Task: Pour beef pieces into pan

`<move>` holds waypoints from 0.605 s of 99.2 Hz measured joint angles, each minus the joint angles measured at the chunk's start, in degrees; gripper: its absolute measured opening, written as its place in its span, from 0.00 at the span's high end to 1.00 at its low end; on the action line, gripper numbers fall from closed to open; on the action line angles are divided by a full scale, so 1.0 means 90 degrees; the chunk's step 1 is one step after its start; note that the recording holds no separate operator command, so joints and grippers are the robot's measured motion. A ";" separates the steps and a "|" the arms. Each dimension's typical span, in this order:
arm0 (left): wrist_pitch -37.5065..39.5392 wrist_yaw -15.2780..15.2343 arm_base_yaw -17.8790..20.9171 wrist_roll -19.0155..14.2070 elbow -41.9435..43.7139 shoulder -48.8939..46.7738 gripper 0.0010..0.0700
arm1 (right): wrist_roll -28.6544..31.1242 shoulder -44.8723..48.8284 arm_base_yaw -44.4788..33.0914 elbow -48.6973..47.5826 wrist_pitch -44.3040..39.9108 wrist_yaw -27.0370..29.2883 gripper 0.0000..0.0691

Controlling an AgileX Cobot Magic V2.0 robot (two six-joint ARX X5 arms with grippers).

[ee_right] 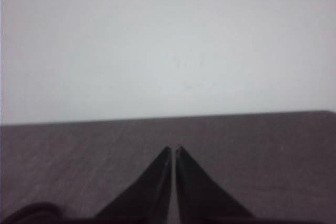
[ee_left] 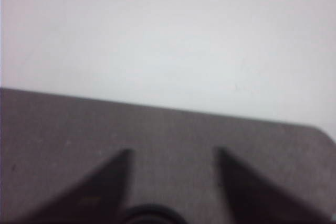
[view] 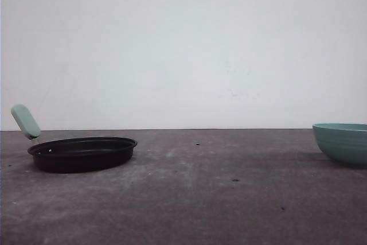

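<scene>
The pan (view: 83, 153) is sitting near the left edge of the tabletop (view: 195, 205), flat, with its mint-green handle (view: 25, 121) angling up and away to the left. From this low front view its inside is hidden behind the rim, so whether anything is lying in it cannot be told. Near the right edge, well apart from the pan, a teal bowl (view: 344, 142) is standing upright, cut off by the frame; its contents are also hidden, so the beef pieces are presumably inside it, though that is a judgement and not something showing.

The left hand (ee_left: 172, 153) is hovering over bare tabletop with its 2 fingers spread wide and nothing between them. The right hand (ee_right: 173, 149) is also pointing over bare tabletop, its fingers pressed together at the tips and gripping nothing.

The step in hand looks like the very first 1: reaching for the bowl. To do it well, the right hand is needing to open before it approaches, take the bowl by its rim firmly, carry it level across to the pan, and tip slowly over the pan's middle so the pieces are not spilling past the shallow rim.
</scene>
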 joint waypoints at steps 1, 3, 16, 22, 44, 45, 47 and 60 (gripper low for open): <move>-0.0053 0.0002 0.0000 0.0027 0.0000 0.0002 0.36 | -0.0002 0.0010 0.0000 0.0000 -0.0005 -0.0017 0.94; -0.0134 0.0002 0.0000 0.0056 0.0000 0.0010 0.30 | -0.0002 0.0029 0.0000 0.0000 -0.0007 -0.0041 0.90; -0.0614 0.0002 0.0000 0.0146 0.0000 0.0010 0.13 | -0.0007 0.0029 0.0000 0.0000 -0.0007 -0.0058 0.39; -0.0736 0.0002 0.0000 0.0158 0.0000 0.0010 0.11 | -0.0005 0.0032 0.0000 0.0000 -0.0007 -0.0058 0.14; -0.0882 -0.0039 0.0002 0.0000 0.0000 -0.0100 0.11 | -0.0044 0.0141 0.0000 0.0000 -0.0262 -0.0058 0.01; -0.0882 -0.0039 0.0002 -0.0034 0.0000 -0.0100 0.11 | -0.0044 0.0146 0.0000 0.0000 -0.0279 -0.0058 0.01; -0.0879 -0.0039 0.0002 -0.0104 0.0000 -0.0085 0.11 | -0.0044 0.0153 0.0000 0.0000 -0.0308 -0.0058 0.01; -0.0843 0.0032 0.0124 -0.0345 0.0044 0.0291 0.12 | -0.0044 0.0311 0.0000 0.0000 -0.0430 -0.0063 0.01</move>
